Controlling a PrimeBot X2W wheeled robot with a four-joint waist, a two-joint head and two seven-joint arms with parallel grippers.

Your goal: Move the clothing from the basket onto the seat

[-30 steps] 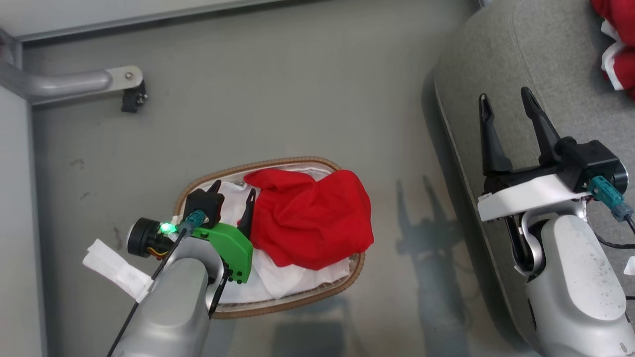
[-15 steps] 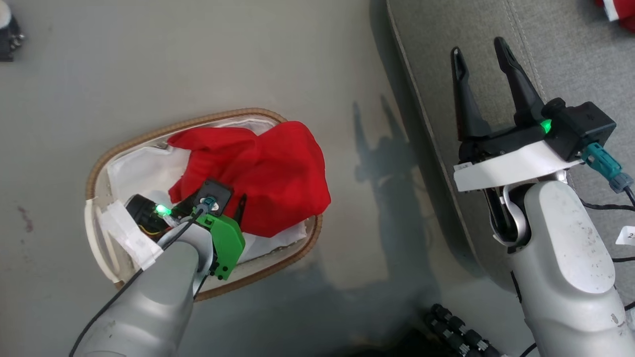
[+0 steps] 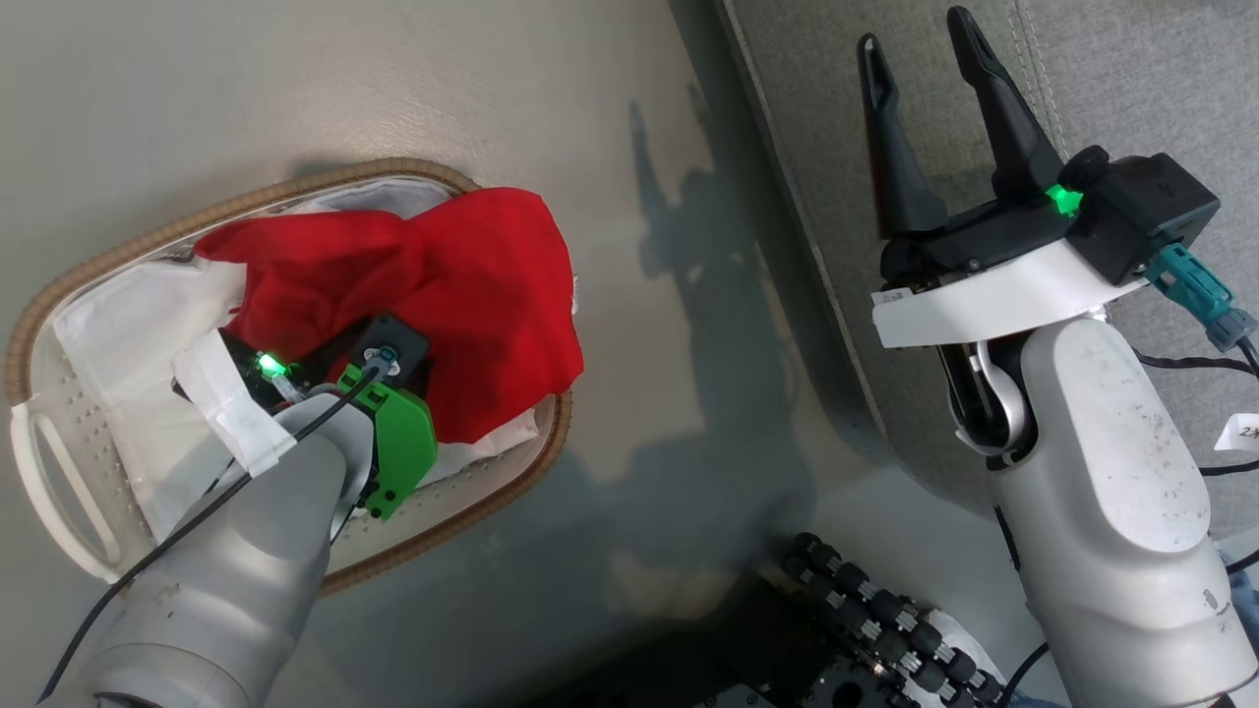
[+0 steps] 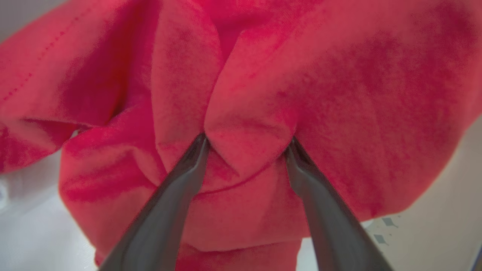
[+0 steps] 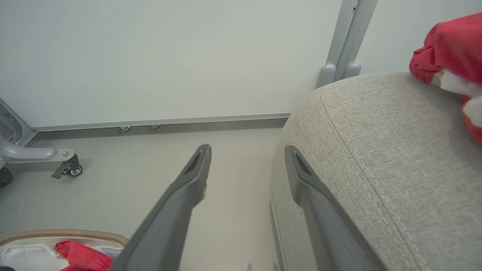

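At the left, we saw the small white perforated plastic basket with a brown woven rim standing on the grey floor, with a plain white liner sheet inside it. A bright red soft fabric garment lay heaped in the basket, draped over its right-hand rim. The left gripper was down in that heap. Its two dark fingers stood apart, not closed, and their tips pressed into the cloth with a raised fold between them. Further right, across the floor, the right gripper hung with its fingers spread wide above the edge of the large grey fabric-upholstered seat cushion. Another red garment with white trim lay on that seat, well apart from the right gripper.
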